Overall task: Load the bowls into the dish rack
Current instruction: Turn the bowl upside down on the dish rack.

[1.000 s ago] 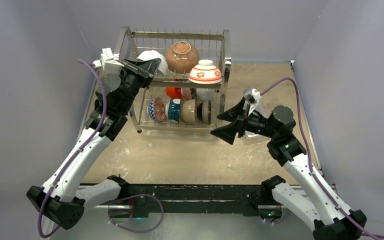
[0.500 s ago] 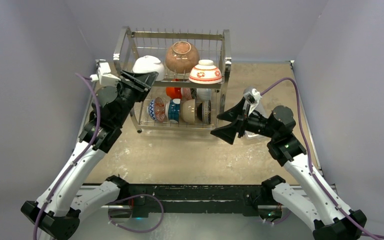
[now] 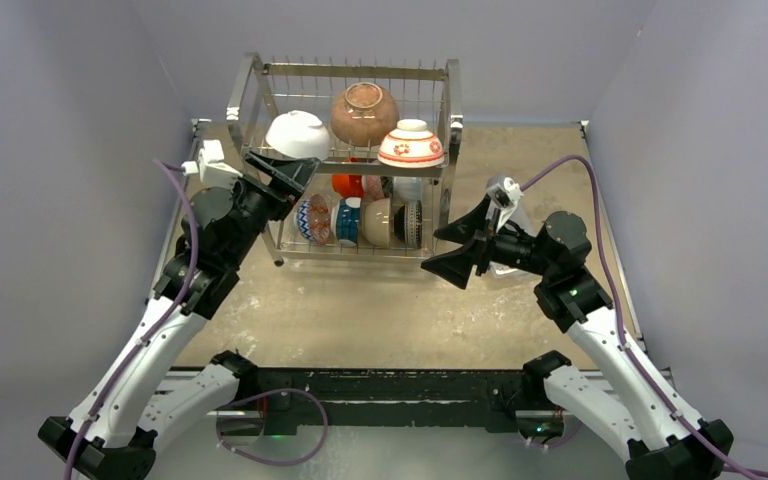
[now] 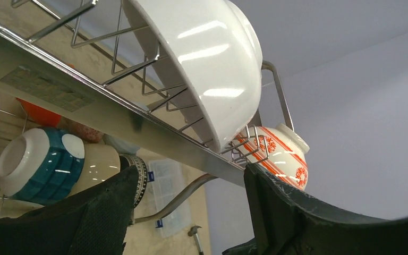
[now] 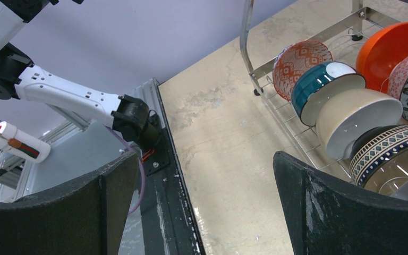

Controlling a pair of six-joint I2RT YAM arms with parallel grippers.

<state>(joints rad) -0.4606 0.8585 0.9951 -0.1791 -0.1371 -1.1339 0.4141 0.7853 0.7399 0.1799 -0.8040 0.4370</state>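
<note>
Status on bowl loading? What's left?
Done: white bowl, tan-brown bowl and floral bowl sit on the top tier of the dish rack; more bowls stand in its lower tier. In hand: nothing. The left pincer is open beside the white bowl; the right pincer is open and empty. Left: no bowl visible outside the rack.

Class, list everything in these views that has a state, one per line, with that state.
Rack, upright, both tiers loaded.
White bowl, top tier, tilted rim down, not held.
Brown bowl, top tier, foot up.
Floral bowl, top tier, foot up.
Lower bowls, on edge in the slots.
Left gripper, open, empty, by the top tier.
Right gripper, open, empty, beside the rack.
</note>
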